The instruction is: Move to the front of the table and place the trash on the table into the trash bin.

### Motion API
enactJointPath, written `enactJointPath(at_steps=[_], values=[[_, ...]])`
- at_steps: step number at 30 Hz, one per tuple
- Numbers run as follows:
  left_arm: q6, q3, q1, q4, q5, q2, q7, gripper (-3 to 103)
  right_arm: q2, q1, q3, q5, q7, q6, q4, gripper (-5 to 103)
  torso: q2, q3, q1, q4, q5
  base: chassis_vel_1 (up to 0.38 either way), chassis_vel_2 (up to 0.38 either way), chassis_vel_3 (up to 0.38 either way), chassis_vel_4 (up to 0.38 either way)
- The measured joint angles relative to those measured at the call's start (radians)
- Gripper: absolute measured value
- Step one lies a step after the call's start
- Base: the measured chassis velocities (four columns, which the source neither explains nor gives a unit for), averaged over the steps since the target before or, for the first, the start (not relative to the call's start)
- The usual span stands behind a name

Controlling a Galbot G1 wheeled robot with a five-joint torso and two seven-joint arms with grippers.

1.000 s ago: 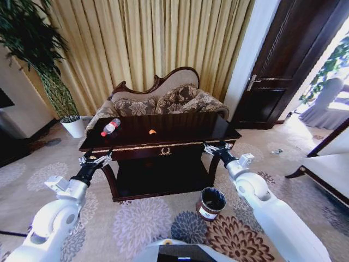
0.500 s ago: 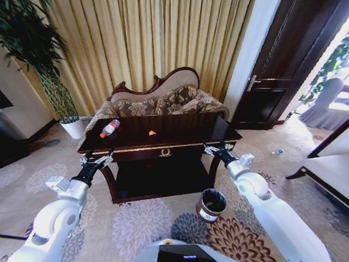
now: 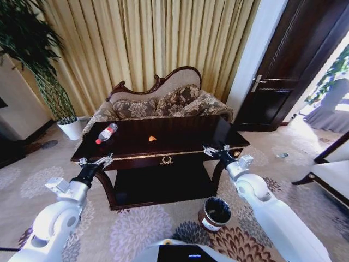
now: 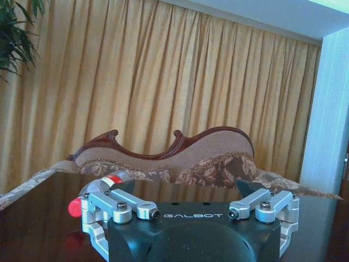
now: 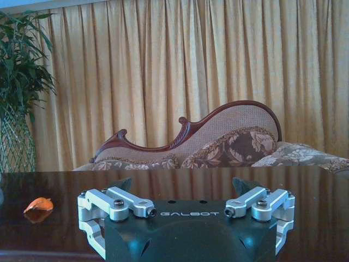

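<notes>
We hold our left gripper (image 3: 94, 162) wide apart at the tabletop's (image 3: 180, 139) front left corner and our right gripper (image 3: 215, 150) equally spread at its front right corner. The clear bottle (image 3: 106, 133) lies near the left edge, the orange scrap (image 3: 152, 138) mid-tabletop. The trash bin (image 3: 215, 213) stands on the carpet (image 3: 136, 232) by the right leg.

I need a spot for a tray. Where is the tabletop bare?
The table is bare from the orange scrap across to its right end. Its left end holds the bottle, with a smaller free patch between bottle and scrap.
</notes>
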Motion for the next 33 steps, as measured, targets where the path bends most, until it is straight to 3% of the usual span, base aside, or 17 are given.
enactJointPath(at_steps=[33], values=[[0.007,-0.025,0.036,-0.036,0.000,-0.034,-0.014,100,-0.012,-0.003,-0.080,-0.001,-0.010,0.026,0.061,100,0.000,0.000,0.000,0.0000,-0.0001,-0.066,0.070,0.071,-0.073]])
